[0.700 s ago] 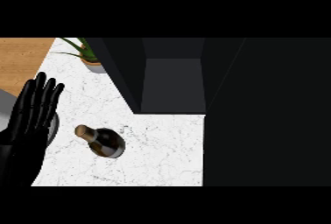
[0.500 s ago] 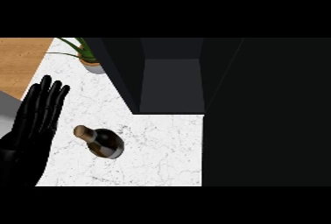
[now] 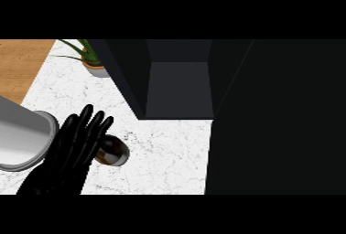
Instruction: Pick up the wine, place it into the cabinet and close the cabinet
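The wine bottle [image 3: 115, 152] stands on the white marble counter [image 3: 162, 155], seen from above as a dark round shape. My left hand [image 3: 73, 151] is open, its straight fingers pointing up and lying over the bottle's left side, which hides the neck. Whether it touches the bottle I cannot tell. The dark cabinet [image 3: 180, 89] stands open behind the bottle, its inside showing nothing. My right hand is out of view.
A large dark panel [image 3: 277, 119], likely the cabinet's door, fills the right side. A potted plant [image 3: 93, 61] stands at the counter's back left, beside a wooden surface [image 3: 20, 64]. My grey left forearm [image 3: 20, 139] lies at the left edge.
My left hand has moved right from the counter's left edge onto the bottle, now covering its neck. The view has shifted a little. The bottle has not moved.
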You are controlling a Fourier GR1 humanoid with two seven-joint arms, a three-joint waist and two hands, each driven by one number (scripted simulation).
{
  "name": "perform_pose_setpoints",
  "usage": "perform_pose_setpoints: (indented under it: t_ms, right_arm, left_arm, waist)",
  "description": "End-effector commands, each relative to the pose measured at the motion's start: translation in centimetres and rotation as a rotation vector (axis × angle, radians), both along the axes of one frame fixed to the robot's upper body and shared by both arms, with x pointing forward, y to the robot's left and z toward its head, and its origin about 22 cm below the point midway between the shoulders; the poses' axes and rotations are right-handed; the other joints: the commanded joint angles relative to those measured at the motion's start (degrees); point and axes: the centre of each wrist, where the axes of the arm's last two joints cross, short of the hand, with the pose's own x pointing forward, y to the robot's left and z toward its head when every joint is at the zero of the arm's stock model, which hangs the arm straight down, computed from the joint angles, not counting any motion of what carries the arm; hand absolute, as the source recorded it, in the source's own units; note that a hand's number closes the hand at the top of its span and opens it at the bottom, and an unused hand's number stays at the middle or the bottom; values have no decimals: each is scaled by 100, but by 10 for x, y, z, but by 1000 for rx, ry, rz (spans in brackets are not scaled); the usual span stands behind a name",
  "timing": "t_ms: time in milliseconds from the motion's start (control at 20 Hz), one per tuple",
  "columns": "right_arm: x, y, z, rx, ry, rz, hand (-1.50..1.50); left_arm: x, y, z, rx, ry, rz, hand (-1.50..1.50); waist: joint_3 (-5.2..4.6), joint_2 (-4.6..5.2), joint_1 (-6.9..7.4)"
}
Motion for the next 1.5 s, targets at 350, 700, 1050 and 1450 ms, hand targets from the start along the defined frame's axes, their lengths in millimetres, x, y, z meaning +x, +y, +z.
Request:
perform_pose_setpoints:
  t_ms: [350, 700, 1050, 1450]
  right_arm:
    - [-20, 18, 27, 1, 9, 49, -150]
    - [-29, 1, 57, 16, 1, 26, -150]
    - [-20, 14, 58, 25, 8, 26, -150]
    - [-27, 6, 69, 15, 2, 18, -150]
  left_arm:
    - [-39, -29, 44, -37, 21, -49, -150]
    - [-63, -59, 52, -40, 26, -33, -150]
    - [-77, -50, 60, -70, 43, 9, -150]
    - [-53, -38, 55, -84, 110, 101, -150]
  waist:
    - [-1, 13, 15]
    - [2, 6, 15]
    - [-1, 3, 45]
    - [-2, 18, 2]
